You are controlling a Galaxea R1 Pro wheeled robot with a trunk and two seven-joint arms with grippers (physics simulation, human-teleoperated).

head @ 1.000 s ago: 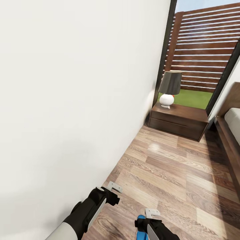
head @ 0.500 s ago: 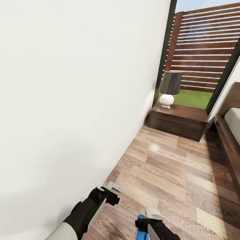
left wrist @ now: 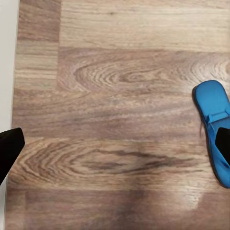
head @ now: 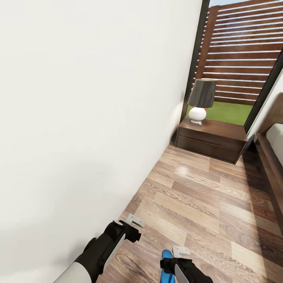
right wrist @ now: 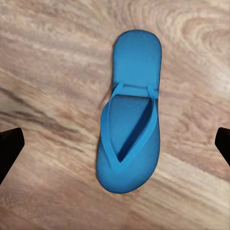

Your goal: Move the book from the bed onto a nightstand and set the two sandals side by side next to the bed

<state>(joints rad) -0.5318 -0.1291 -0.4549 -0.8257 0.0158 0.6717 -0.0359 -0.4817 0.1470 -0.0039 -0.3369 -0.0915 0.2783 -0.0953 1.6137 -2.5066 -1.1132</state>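
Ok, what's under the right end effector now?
One blue sandal lies flat on the wood floor, strap up, between the open fingers. The head camera shows just its tip; the arm covers the rest.

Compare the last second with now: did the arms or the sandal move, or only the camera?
Only the view shifted: the nightstand, lamp and bed sit slightly differently in the head view, which reads as camera motion. Both arms kept their pose. The left gripper and right gripper stay open, nothing grasped or released. The blue sandal still lies flat on the floor under the right gripper.
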